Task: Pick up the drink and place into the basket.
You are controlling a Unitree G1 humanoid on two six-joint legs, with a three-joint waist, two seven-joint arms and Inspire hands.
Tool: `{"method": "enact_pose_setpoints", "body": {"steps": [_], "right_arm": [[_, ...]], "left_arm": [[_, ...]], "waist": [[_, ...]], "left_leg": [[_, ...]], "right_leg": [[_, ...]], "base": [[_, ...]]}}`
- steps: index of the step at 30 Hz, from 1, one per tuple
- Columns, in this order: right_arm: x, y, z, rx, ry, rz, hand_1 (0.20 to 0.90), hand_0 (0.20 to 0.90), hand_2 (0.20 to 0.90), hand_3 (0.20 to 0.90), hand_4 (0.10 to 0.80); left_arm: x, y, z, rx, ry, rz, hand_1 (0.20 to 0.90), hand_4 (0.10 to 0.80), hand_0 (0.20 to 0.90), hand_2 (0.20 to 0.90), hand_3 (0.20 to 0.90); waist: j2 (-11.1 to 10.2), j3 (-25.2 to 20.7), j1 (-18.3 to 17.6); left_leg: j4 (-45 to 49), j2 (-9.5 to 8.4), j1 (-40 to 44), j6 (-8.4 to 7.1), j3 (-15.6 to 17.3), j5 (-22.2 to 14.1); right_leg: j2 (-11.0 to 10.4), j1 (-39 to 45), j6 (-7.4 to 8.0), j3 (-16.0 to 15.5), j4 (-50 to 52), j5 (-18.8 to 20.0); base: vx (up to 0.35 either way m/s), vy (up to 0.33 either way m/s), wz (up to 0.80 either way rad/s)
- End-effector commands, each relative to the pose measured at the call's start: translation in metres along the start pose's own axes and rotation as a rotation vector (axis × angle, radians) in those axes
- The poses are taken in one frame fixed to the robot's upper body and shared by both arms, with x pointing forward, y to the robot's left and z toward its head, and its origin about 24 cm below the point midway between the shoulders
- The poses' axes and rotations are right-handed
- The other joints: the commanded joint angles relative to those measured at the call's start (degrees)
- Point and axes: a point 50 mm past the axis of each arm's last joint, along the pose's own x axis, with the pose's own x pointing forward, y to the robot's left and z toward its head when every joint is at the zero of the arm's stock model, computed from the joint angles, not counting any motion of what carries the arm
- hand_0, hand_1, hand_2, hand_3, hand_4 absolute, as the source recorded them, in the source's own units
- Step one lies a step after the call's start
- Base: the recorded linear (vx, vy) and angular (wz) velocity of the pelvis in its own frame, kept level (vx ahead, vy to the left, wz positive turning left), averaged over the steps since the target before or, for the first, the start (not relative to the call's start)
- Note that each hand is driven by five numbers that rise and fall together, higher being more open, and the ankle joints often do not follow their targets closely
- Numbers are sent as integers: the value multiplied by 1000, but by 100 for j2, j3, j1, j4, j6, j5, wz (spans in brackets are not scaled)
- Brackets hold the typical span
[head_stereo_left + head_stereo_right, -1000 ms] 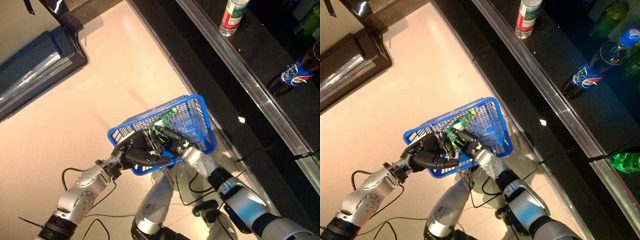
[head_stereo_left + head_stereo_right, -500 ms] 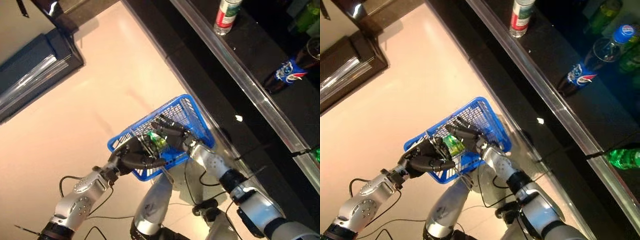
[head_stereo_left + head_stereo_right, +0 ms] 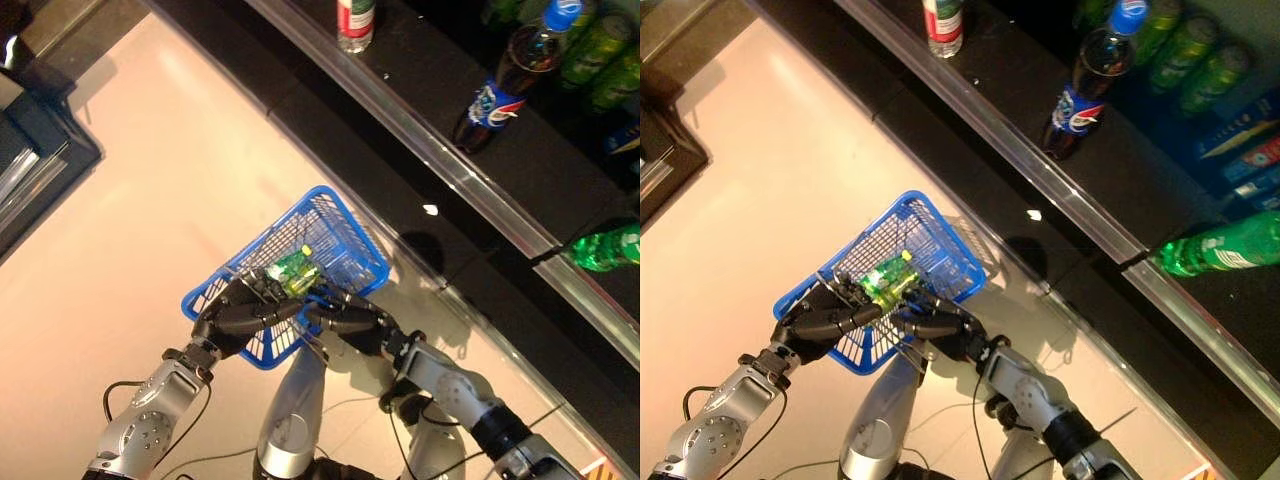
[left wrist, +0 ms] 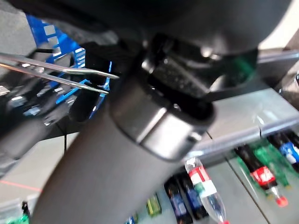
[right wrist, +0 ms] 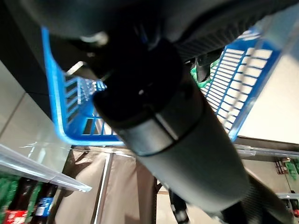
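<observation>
The green drink (image 3: 887,279) lies inside the blue basket (image 3: 955,238), which my left hand (image 3: 812,322) grips at the near rim. My right hand (image 3: 940,331), fingers extended and empty, sits beside it; I'd withdraw it slowly, keeping the basket level.

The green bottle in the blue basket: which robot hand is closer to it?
Left. The left hand grips the blue basket's near end right beside the green bottle. The right hand sits at the basket's near rim, slightly farther away.
</observation>
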Motion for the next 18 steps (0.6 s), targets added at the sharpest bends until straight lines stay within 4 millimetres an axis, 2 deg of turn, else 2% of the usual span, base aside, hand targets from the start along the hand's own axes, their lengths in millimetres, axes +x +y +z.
{"method": "enact_pose_setpoints", "body": {"steps": [1,3,4,9,12,16,18], "right_arm": [[-1,41,10,-45,-73,307,900,900,900,900,800],[-4,43,9,-59,-71,335,900,900,900,900,800],[-8,45,8,-83,-73,368,900,900,900,900,800],[-14,37,1,-108,-75,350,900,900,900,900,800],[-21,19,-14,-31,-79,237,900,900,900,900,800],[-34,-9,-52,78,-29,26,900,900,900,900,800],[-47,-31,-74,88,7,-191,900,900,900,900,800]], "left_arm": [[-6,-46,74,120,-496,-174,300,100,300,300,200],[-6,-42,73,133,-502,-125,300,100,300,300,200],[-6,-34,71,154,-503,-54,300,100,300,300,200],[-7,-6,54,83,-505,178,300,100,300,300,200],[-12,16,38,82,-482,348,300,100,300,300,200],[-28,47,14,59,-420,553,300,100,300,300,200],[-34,63,2,39,-373,655,300,100,300,300,200]], "waist": [[25,-141,-153],[-6,-160,-175],[-59,-239,-211],[-282,-479,-305],[-510,-715,-389],[-689,-1041,-607],[-733,-1206,-779]], "left_leg": [[-127,-12,436,171,172,-52],[-155,3,504,159,186,-55],[-222,33,526,179,237,82],[-355,67,777,116,317,48],[-462,74,976,102,380,-4],[-631,164,1217,139,608,-31],[-776,204,1308,172,674,-8]], "right_leg": [[40,470,135,224,-371,567],[77,540,140,246,-441,568],[137,611,87,216,-662,734],[244,913,152,354,-1137,867],[300,1116,229,509,-1503,1043],[356,1263,306,705,-1733,1231],[514,1299,284,904,-1761,1142]], "base": [[-7,-17,-24],[-28,0,-21],[-52,10,-23],[29,-13,-12],[67,-56,-26],[37,-15,-34],[11,14,-32]]}}
